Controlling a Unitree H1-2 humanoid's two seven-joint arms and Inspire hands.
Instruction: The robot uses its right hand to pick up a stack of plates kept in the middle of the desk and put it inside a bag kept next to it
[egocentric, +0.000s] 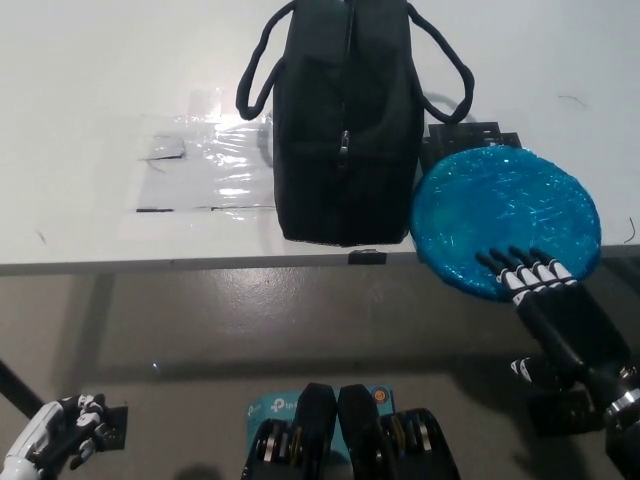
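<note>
— Desk (90, 60) first: what does the broad white surface carry?

— Largest on it is the black fabric bag with two looped handles (346, 120), standing upright near the middle, a zip line running down the side that faces the camera. Its base stops just short of the desk's front edge.

— And the plates?

— Blue shiny round stack of plates (505, 220) lies flat just beside the bag, on the robot's right, its rim touching or nearly touching the bag's lower corner. The near part of the stack hangs out past the front edge of the desk. A dark flat object (462, 133) shows from under its far side.

— Anything on the other side of the bag?

— Crinkled clear plastic sheet (205, 165), lying flat on the desk and reaching up to the bag's side.

— Where is the black right hand (545, 290)?

— At the near rim of the plate stack, coming up from the lower right. Its fingers (520, 272) are stretched out, side by side, their tips lying over the blue rim. They grip nothing that I can see.

— The white left hand (55, 435)?

— Low in the bottom left corner, well below the desk, fingers curled in; I cannot tell whether it holds anything.
</note>
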